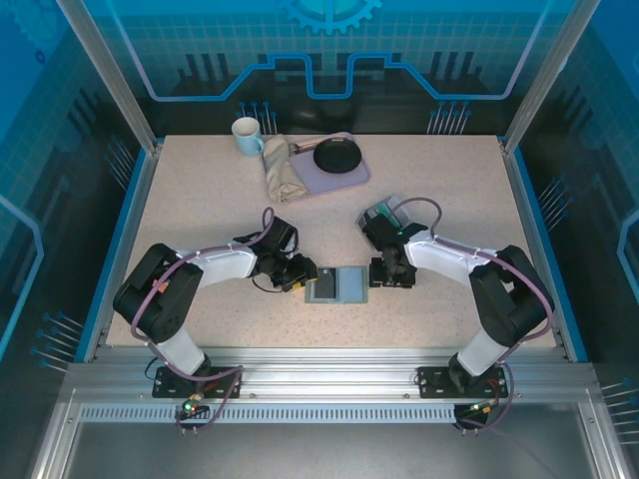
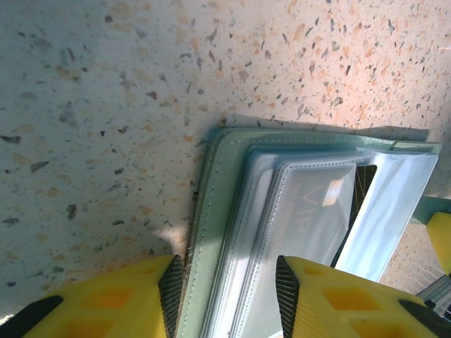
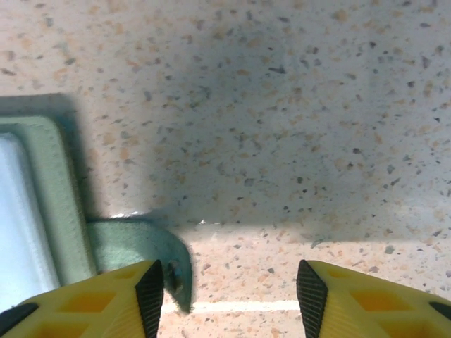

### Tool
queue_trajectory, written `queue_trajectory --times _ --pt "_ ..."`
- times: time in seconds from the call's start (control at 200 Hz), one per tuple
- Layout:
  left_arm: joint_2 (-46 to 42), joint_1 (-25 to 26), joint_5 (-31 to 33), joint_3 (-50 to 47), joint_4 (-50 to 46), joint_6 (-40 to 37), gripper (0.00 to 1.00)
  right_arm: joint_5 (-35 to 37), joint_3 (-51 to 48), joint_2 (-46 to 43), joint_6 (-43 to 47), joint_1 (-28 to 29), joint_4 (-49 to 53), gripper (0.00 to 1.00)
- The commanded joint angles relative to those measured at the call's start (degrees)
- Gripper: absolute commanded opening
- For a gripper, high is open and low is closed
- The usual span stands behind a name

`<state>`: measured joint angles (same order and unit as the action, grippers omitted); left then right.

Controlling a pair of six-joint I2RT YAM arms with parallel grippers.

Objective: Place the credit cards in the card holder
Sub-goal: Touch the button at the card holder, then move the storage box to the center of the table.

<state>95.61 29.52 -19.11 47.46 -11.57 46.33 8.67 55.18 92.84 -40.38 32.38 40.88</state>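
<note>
Top external view: the card holder (image 1: pixel 337 286) lies open on the counter (image 1: pixel 200 200) between the two arms. The left fingers (image 1: pixel 296 275) are at its left edge and the right fingers (image 1: pixel 391 273) just off its right edge. Left wrist view: the left fingers (image 2: pixel 169 285) stand partly parted, straddling the holder's green border and clear sleeves. One sleeve shows a dark card (image 2: pixel 317 208) marked VIP. Right wrist view: the right fingers (image 3: pixel 149 296) gape wide over bare counter, gripping nothing, with the holder's clasp tab (image 3: pixel 137 246) just beside one pad.

Bright, even light; soft shadows, wrist close-ups slightly blurred.
</note>
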Motion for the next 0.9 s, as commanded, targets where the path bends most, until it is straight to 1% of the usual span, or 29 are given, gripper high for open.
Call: queue_trajectory --times 0.0,0.09,0.16,0.205,0.255,0.295,0.36,0.4,0.44,0.48,0.52,0.61,0.76,0.84,0.895 --pt "-2.1 0.32 1.07 -0.08 -1.68 -1.44 0.43 -2.92 1.76 -5.53 2.78 -1.99 -1.12 0.61" --pt "-3.38 0.34 2.23 0.61 -2.85 -1.64 0.45 -3.86 3.83 -8.53 6.39 -5.21 -1.59 0.64" --pt "-4.16 0.24 2.97 1.17 -3.42 -1.68 0.46 -5.48 6.33 -8.75 10.02 -8.42 -1.88 0.64" --pt "-4.38 0.24 3.1 1.84 -3.84 -1.75 0.47 -6.15 8.67 -7.75 12.71 -10.16 -1.25 0.61" --pt "-4.46 0.35 3.14 2.75 -4.47 -1.92 0.47 -4.42 11.7 -5.95 15.23 -11.27 0.16 0.58" --pt "-4.47 0.29 3.2 3.41 -4.66 -1.97 0.47 -2.98 14.14 -4.23 16.53 -12.36 1.25 0.58" --pt "-4.51 0.28 3.23 4.02 -4.63 -1.92 0.48 -4.47 17.44 -1.31 18.47 -14.87 1.48 0.58" --pt "-4.49 0.27 3.18 4.5 -4.82 -1.94 0.48 -5.11 19.08 0.31 19.21 -16.39 0.99 0.61" --pt "-4.38 0.29 3.08 4.89 -4.9 -1.99 0.48 -6.0 21.13 1.95 19.62 -17.85 0.61 0.69" --pt "-4.38 0.29 3.02 5.01 -4.94 -1.93 0.48 -8.26 23.44 4.06 20.19 -19.2 0.76 0.75" --pt "-4.43 0.34 2.94 5.14 -4.94 -1.93 0.48 -9.67 25.84 6.44 20.72 -20.26 1.08 0.78" --pt "-4.76 0.25 3.09 4.96 -4.85 -1.68 0.48 -9.51 30.55 12.05 21.35 -21.7 1.77 0.86" --pt "-5.22 0.28 3.07 4.46 -4.87 -1.48 0.48 -15.92 37.91 20.65 22.69 -23.51 3.37 0.88" --pt "-5.52 0.28 3.17 4.02 -4.68 -1.3 0.49 -20.83 41.77 24.81 23.38 -23.72 5.47 0.88" --pt "-5.53 0.31 3.33 3.97 -4.67 -1.24 0.49 -24.47 42.31 25.97 23.42 -23.55 5.25 0.87"
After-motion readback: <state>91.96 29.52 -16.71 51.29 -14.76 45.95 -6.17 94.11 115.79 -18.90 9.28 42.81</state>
